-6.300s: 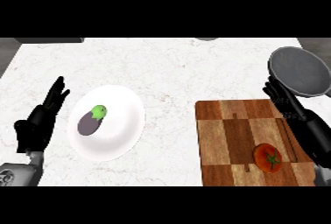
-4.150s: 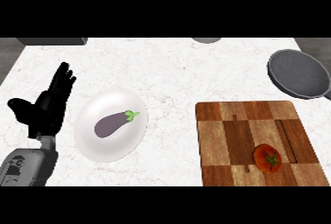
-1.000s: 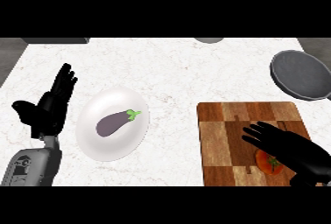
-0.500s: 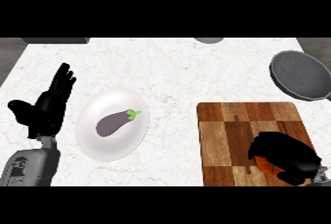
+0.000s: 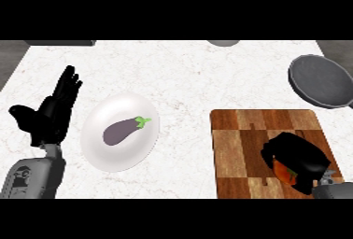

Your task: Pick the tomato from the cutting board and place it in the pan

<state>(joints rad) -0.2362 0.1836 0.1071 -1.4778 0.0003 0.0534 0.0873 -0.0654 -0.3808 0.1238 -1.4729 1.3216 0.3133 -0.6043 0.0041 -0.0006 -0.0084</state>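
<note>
My right hand (image 5: 298, 156) is curled over the red tomato (image 5: 284, 172) at the lower right of the wooden cutting board (image 5: 241, 140). Only a sliver of the tomato shows beneath the fingers. The dark grey pan (image 5: 322, 82) lies beyond the board, at the counter's right edge, with nothing in it. At the left of the view my left hand (image 5: 50, 114) rests open with its fingers pointing up, beside the plate.
A white plate (image 5: 118, 150) left of centre holds a purple eggplant (image 5: 124, 130). The white marble counter (image 5: 186, 74) stretches between plate and board. Two grey objects poke in at the far edge (image 5: 224, 42).
My right hand came in from the lower right over the board, lowered onto the tomato and curled its fingers round it. Before that the left hand rose slightly; the eggplant turned on the plate.
</note>
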